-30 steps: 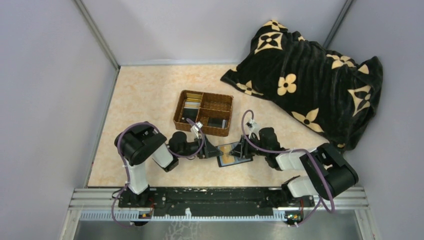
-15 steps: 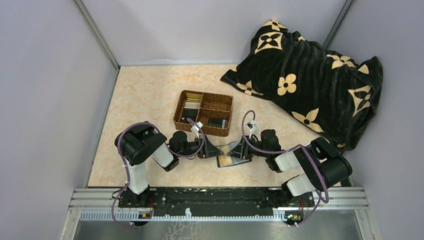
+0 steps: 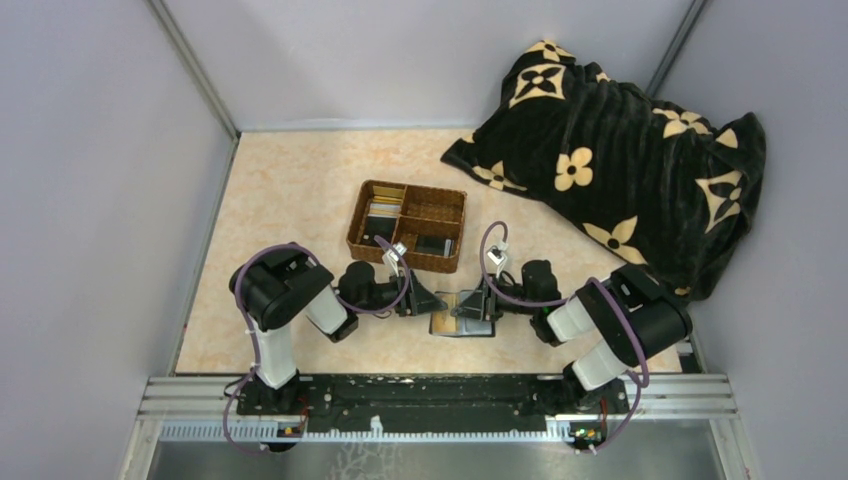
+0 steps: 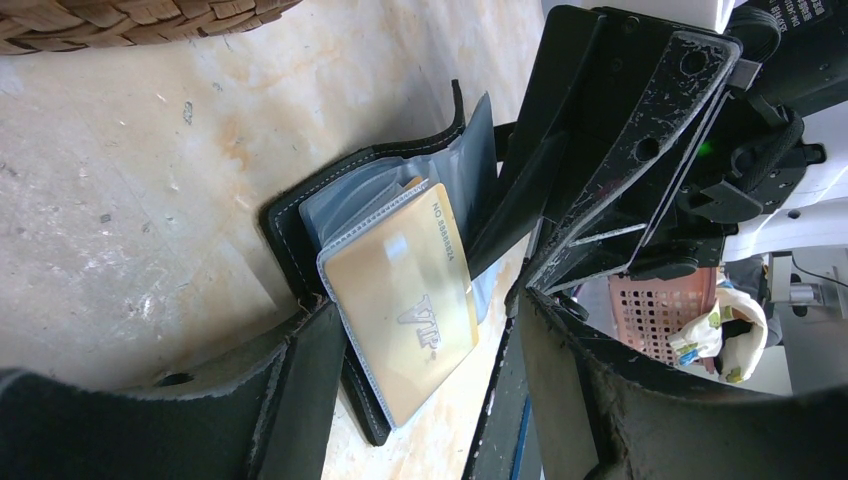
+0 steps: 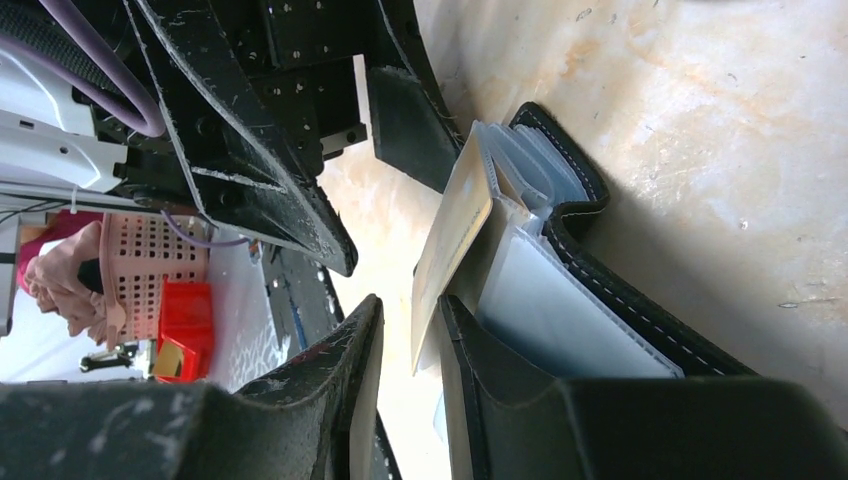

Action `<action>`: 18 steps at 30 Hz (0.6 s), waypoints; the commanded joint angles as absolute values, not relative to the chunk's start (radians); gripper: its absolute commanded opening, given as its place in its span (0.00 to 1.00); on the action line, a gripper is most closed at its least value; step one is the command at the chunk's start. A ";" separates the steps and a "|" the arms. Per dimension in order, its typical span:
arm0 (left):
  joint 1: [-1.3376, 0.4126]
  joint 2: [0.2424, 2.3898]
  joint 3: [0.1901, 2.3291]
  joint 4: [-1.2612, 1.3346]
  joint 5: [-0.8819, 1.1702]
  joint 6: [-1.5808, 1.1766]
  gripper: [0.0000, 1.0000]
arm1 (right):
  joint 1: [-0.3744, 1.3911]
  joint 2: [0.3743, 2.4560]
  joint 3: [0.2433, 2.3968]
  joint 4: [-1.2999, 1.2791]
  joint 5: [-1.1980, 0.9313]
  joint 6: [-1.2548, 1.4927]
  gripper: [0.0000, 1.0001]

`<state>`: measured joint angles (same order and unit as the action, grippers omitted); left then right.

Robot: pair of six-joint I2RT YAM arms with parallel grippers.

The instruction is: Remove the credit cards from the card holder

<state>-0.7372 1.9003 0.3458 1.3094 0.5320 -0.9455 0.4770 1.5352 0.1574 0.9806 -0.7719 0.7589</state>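
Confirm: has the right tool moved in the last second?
Yes. In the top view the right tool has shifted slightly down the frame, judged against the wicker tray, which stayed put.

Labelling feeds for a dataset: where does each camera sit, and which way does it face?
Top external: above and behind the arms, looking down on the table; both arms show, left gripper and right gripper at the card holder.
Left wrist: looks along its own fingers at the gold card, right gripper beyond.
Right wrist: faces the opposite way; its own fingers straddle the card's edge, left gripper beyond.
Shared: both wrist views show the card holder and gold card, from opposite sides.
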 commanded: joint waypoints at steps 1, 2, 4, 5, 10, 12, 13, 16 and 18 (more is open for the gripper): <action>-0.749 1.928 0.368 1.290 0.531 -0.919 0.70 | 0.488 1.553 0.167 1.003 -0.800 0.711 0.28; -0.749 1.930 0.369 1.290 0.531 -0.919 0.69 | 0.488 1.554 0.168 0.999 -0.799 0.707 0.27; -0.749 1.930 0.368 1.291 0.531 -0.918 0.69 | 0.488 1.559 0.170 0.998 -0.796 0.705 0.27; -0.750 1.930 0.368 1.292 0.532 -0.919 0.69 | 0.488 1.562 0.172 0.998 -0.796 0.704 0.27; -0.750 1.926 0.370 1.287 0.534 -0.917 0.69 | 0.488 1.572 0.186 0.982 -0.787 0.698 0.27; -0.750 1.926 0.372 1.284 0.534 -0.916 0.69 | 0.488 1.570 0.193 0.958 -0.781 0.684 0.27; -0.750 1.927 0.373 1.283 0.535 -0.917 0.69 | 0.489 1.569 0.197 0.945 -0.777 0.678 0.27; -0.750 1.928 0.374 1.285 0.536 -0.917 0.70 | 0.490 1.565 0.207 0.904 -0.761 0.660 0.27; -0.750 1.929 0.374 1.285 0.537 -0.917 0.70 | 0.491 1.563 0.214 0.884 -0.755 0.647 0.27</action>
<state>-0.7372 1.9003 0.3481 1.3075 0.5335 -0.9455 0.4774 1.5482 0.1738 0.9367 -0.7689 0.7063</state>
